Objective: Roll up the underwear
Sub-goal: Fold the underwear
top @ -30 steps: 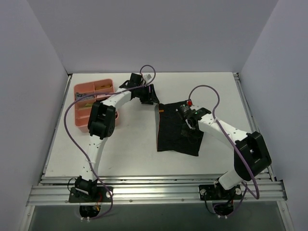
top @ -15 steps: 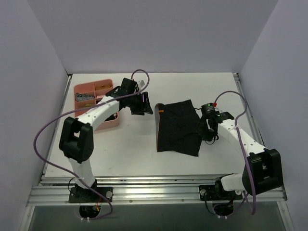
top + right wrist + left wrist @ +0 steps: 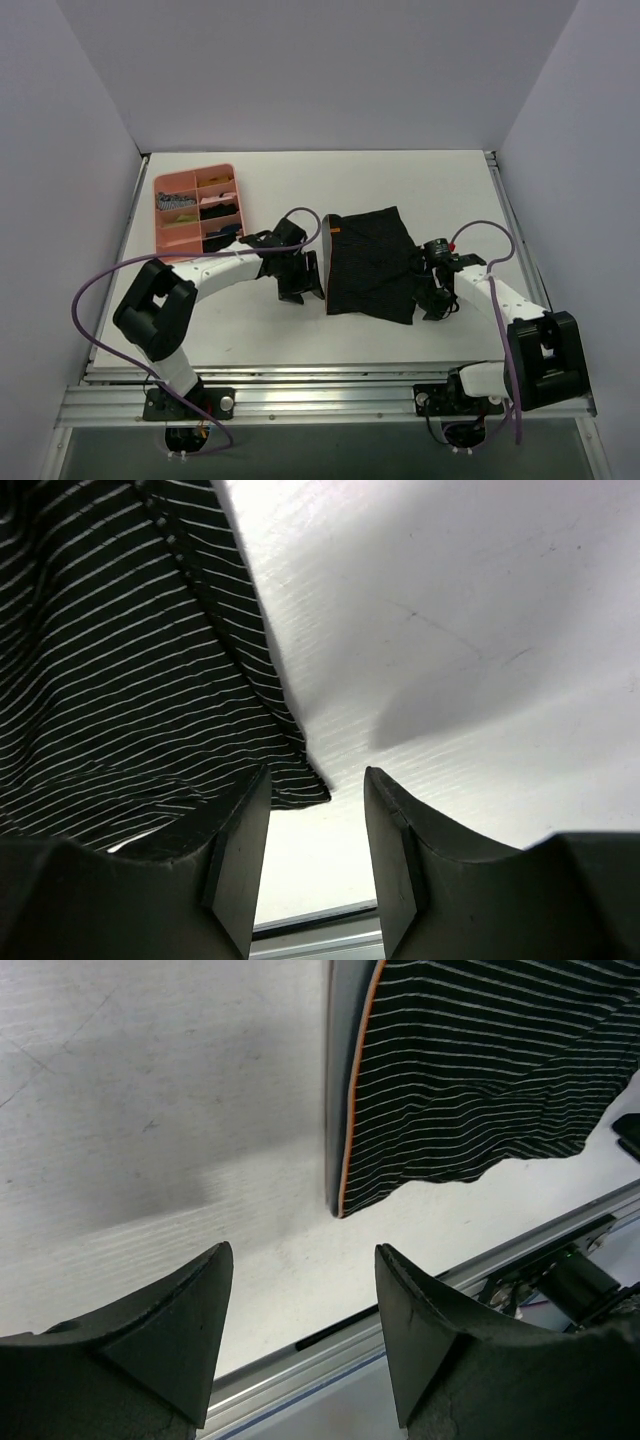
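Behind and to the left of the left gripper (image 3: pixel 300 277), a pink tray (image 3: pixel 160 222) sits on the table (image 3: pixel 250 335), well apart from it. The left gripper is low over the table with its jaws wide and nothing between them; in the left wrist view the gripper (image 3: pixel 302 1260) frames only bare white surface.

The underwear (image 3: pixel 372 262) lies flat just to the right of this gripper, between the two grippers. Seen from the left wrist, the underwear (image 3: pixel 470 1070) is ahead and to the right of the fingers, black with thin pale stripes, and its orange-trimmed band is the edge nearest the gripper. The near corner of that band stops short of the fingertips.

The right gripper (image 3: pixel 433 292) is at the right side of the underwear, near its front corner. In the right wrist view the gripper (image 3: pixel 317 775) is partly spread, holding nothing. The underwear (image 3: pixel 120 680) fills the space ahead and to the left, and one corner shows in the gap between the fingers. Whether it touches them cannot be told.
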